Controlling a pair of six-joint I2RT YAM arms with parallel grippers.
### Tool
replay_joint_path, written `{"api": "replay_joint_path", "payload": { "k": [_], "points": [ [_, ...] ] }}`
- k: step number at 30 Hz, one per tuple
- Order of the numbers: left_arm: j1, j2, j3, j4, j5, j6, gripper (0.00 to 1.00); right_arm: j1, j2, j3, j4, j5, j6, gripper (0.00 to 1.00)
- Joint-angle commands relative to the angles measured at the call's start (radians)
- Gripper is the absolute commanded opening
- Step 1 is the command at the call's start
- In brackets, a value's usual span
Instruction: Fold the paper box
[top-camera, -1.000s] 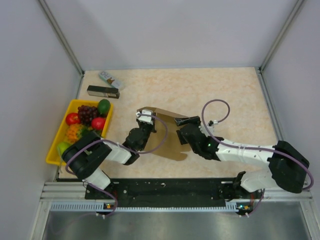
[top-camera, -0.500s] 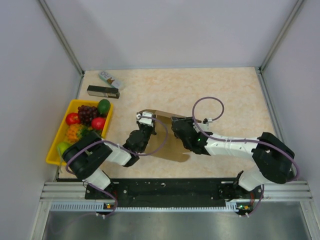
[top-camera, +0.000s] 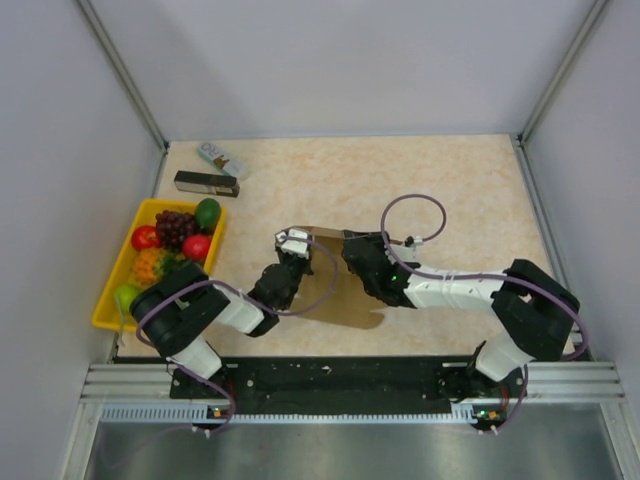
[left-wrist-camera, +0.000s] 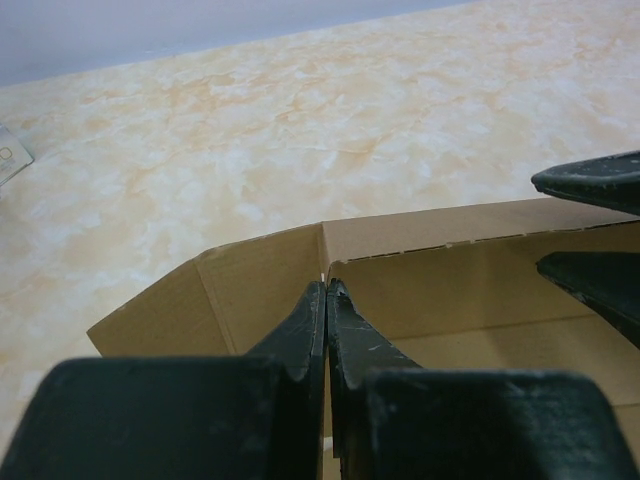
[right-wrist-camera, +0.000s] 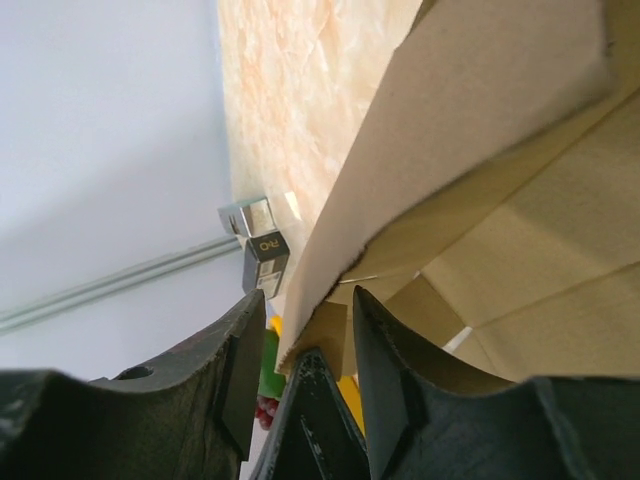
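The paper box (top-camera: 340, 298) is a brown cardboard sheet, partly folded up, lying between the two arms in the middle of the table. My left gripper (top-camera: 293, 243) holds its left end. In the left wrist view its fingers (left-wrist-camera: 327, 288) are pressed together over an upright wall at a corner of the paper box (left-wrist-camera: 450, 260). My right gripper (top-camera: 356, 252) is at the middle of the box's back edge. In the right wrist view its jaws (right-wrist-camera: 310, 293) stand apart, with the edge of a flap of the paper box (right-wrist-camera: 480, 130) between them and a small gap beside the left finger.
A yellow tray (top-camera: 112, 290) of toy fruit stands at the left table edge. A slim black box (top-camera: 206, 183) and a small white packet (top-camera: 220, 158) lie at the back left. Grey walls close in the table on three sides.
My right gripper has moved left onto the middle of the box's back edge and its jaws have narrowed around the flap. The left gripper has stayed shut on the box's left end.
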Motion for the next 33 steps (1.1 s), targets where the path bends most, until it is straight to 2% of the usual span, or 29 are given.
{"api": "replay_joint_path", "payload": {
  "k": [1, 4, 5, 7, 8, 10, 12, 13, 16, 20, 21, 22, 24, 25, 28, 30, 33],
  "points": [
    [-0.013, 0.008, -0.012, 0.261, -0.015, 0.025, 0.00, -0.016, 0.026, 0.013, 0.068, 0.009, 0.287, 0.39],
    [-0.018, 0.015, -0.016, 0.287, -0.012, 0.029, 0.00, -0.021, 0.040, 0.019, 0.090, -0.003, 0.291, 0.32],
    [-0.021, 0.017, -0.016, 0.290, -0.012, 0.029, 0.00, -0.024, 0.049, 0.019, 0.099, -0.009, 0.293, 0.15],
    [-0.022, 0.018, -0.018, 0.292, -0.015, 0.025, 0.00, -0.023, 0.054, 0.016, 0.127, -0.009, 0.284, 0.07],
    [-0.022, 0.017, -0.018, 0.286, -0.007, 0.022, 0.00, -0.023, 0.058, 0.017, 0.127, -0.015, 0.281, 0.00],
    [-0.022, 0.003, -0.018, 0.263, -0.006, 0.017, 0.01, -0.023, 0.060, 0.011, 0.134, -0.015, 0.265, 0.00],
    [-0.022, -0.043, -0.023, 0.191, -0.027, -0.027, 0.18, -0.027, 0.058, -0.022, 0.168, -0.012, 0.246, 0.00],
    [-0.022, -0.063, -0.038, 0.166, -0.044, -0.050, 0.34, -0.030, 0.057, -0.038, 0.226, -0.014, 0.232, 0.00],
    [-0.022, -0.146, -0.087, 0.071, -0.053, -0.130, 0.51, -0.032, 0.047, -0.090, 0.286, -0.006, 0.173, 0.00],
    [-0.021, -0.282, -0.141, -0.100, 0.003, -0.251, 0.56, -0.041, 0.035, -0.156, 0.387, 0.009, 0.132, 0.00],
    [-0.021, -0.357, -0.153, -0.160, 0.005, -0.280, 0.56, -0.047, 0.035, -0.182, 0.416, 0.011, 0.095, 0.00],
    [-0.021, -0.397, -0.158, -0.265, 0.011, -0.314, 0.56, -0.050, 0.041, -0.194, 0.442, 0.008, 0.083, 0.00],
    [-0.021, -0.522, -0.156, -0.378, 0.035, -0.360, 0.56, -0.053, 0.057, -0.228, 0.542, 0.003, 0.045, 0.00],
    [-0.021, -0.566, -0.150, -0.517, 0.060, -0.371, 0.56, -0.053, 0.069, -0.237, 0.574, 0.000, 0.035, 0.00],
    [-0.018, -0.742, -0.118, -0.708, 0.056, -0.415, 0.56, -0.053, 0.096, -0.271, 0.689, -0.009, 0.006, 0.00],
    [-0.007, -0.843, -0.087, -0.873, 0.054, -0.452, 0.61, -0.053, 0.124, -0.297, 0.802, -0.009, -0.035, 0.00],
    [0.042, -0.920, -0.043, -1.073, 0.068, -0.517, 0.63, -0.058, 0.156, -0.332, 0.939, -0.014, -0.133, 0.00]
  ]
}}
